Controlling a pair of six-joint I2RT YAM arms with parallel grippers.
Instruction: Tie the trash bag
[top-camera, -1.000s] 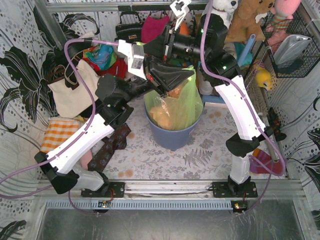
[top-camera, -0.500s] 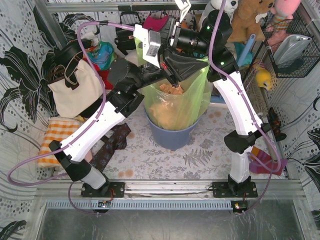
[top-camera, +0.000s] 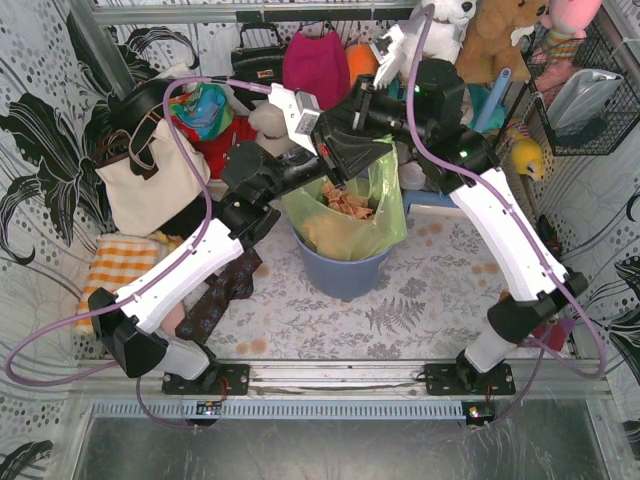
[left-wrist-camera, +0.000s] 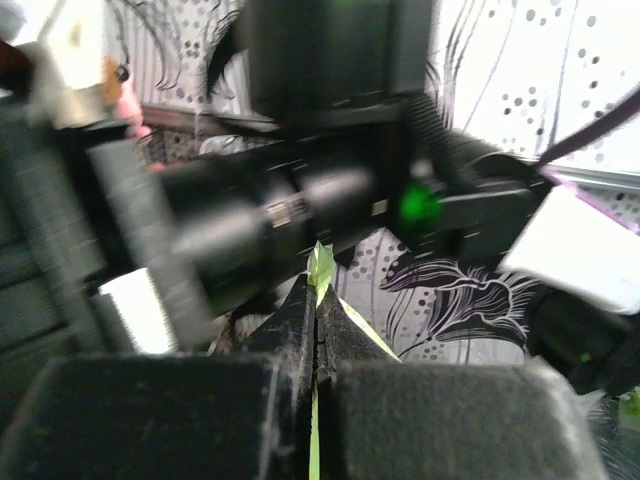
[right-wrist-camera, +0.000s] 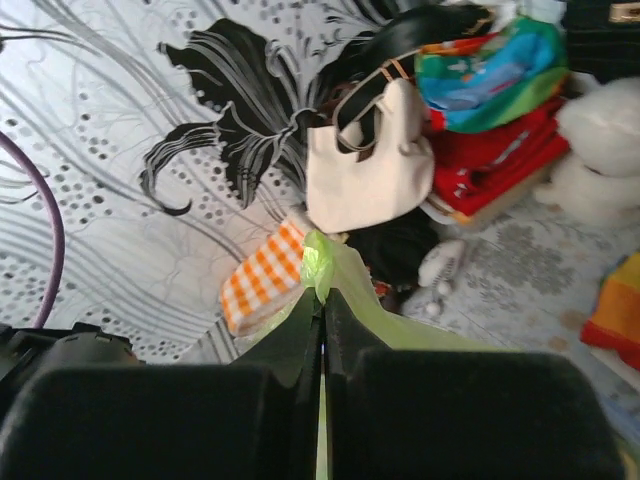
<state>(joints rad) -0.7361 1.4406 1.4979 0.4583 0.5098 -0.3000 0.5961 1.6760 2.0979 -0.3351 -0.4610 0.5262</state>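
Your left jaws and right jaws are each clenched on a flap of the trash bag (top-camera: 352, 222). Cross the flaps above the bin (top-camera: 345, 278) with even tension, so neither slips.

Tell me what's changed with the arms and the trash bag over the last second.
Both arms raised the top of the trash bag, then came back down lower than before. The right arm swung its elbow out to the right. The bag's mouth now gapes, showing crumpled paper. The left tool and right tool stayed shut on the green plastic. The blue bin has not moved.
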